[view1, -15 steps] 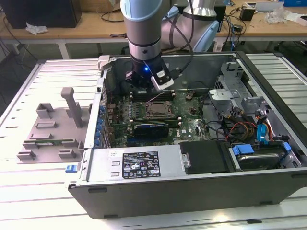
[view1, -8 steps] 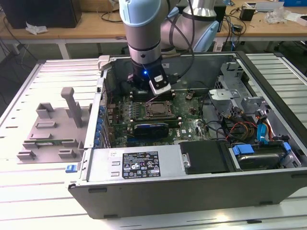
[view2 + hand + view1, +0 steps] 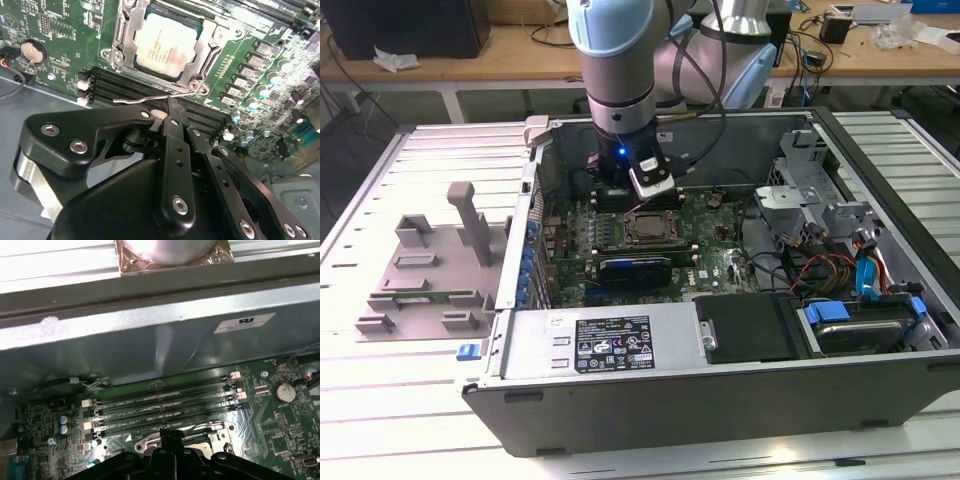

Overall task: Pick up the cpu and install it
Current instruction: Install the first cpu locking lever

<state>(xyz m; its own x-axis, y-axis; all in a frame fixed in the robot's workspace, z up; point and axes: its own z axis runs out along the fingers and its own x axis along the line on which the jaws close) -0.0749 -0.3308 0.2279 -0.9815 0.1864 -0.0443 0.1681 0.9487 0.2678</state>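
You have the open computer case (image 3: 720,400) lying on its side across the middle and lower right of the exterior view, resting on the slatted metal table (image 3: 380,420). Inside it, the green motherboard (image 3: 710,235) fills the centre of the frame, and the power supply (image 3: 610,345) with its black label runs along the case's lower edge.

The robot arm (image 3: 615,50) comes down from the top centre of the exterior view into the case. To the exterior view's left, outside the case, the grey plastic tray (image 3: 420,285) with upright posts sits on the table.

The gripper (image 3: 645,195) hangs just above the motherboard, close to the CPU socket (image 3: 645,232). In the second wrist view the gripper (image 3: 172,112) occupies the lower half of the frame, its black fingers (image 3: 175,150) drawn together to a point and holding nothing.

The cpu (image 3: 167,45) sits in the socket frame (image 3: 205,65) at the upper centre of the second wrist view, its pale metal top facing up. The thin wire retention lever (image 3: 150,98) lies between the socket and the fingertips. The black memory slots (image 3: 165,405) run across the middle of the first wrist view, and a coin cell battery (image 3: 284,391) sits at the right of that frame.
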